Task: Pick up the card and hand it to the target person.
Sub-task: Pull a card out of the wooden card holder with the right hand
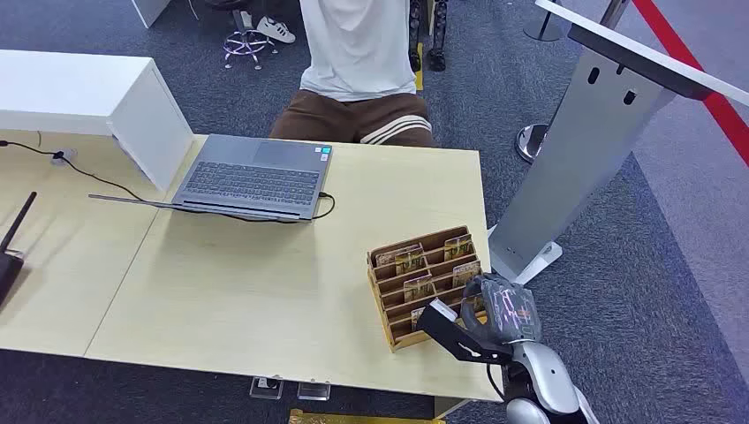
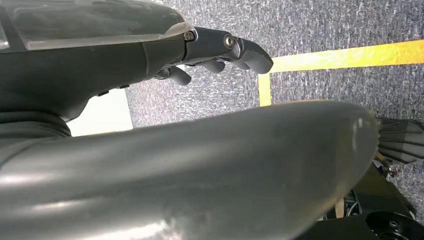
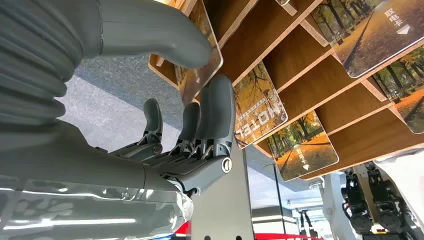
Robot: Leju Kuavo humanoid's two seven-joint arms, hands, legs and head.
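Your right hand (image 3: 165, 130) is at the near right corner of the wooden card rack (image 1: 427, 287), thumb (image 3: 150, 30) and fingers (image 3: 217, 110) closed on a card (image 3: 202, 55) that stands in the front slot. Other cards sit in the slots behind. You can see the rack on the pale desk (image 1: 265, 300), well apart from the laptop (image 1: 252, 177). Beyond the desk sits a person (image 1: 353, 62). Your left hand (image 2: 215, 50) hangs over carpet, fingers curled, holding nothing.

Head view high, facing down over the desk (image 1: 265, 291), right wrist view close under the card rack (image 3: 310, 65) (shared with head view), left wrist view facing floor
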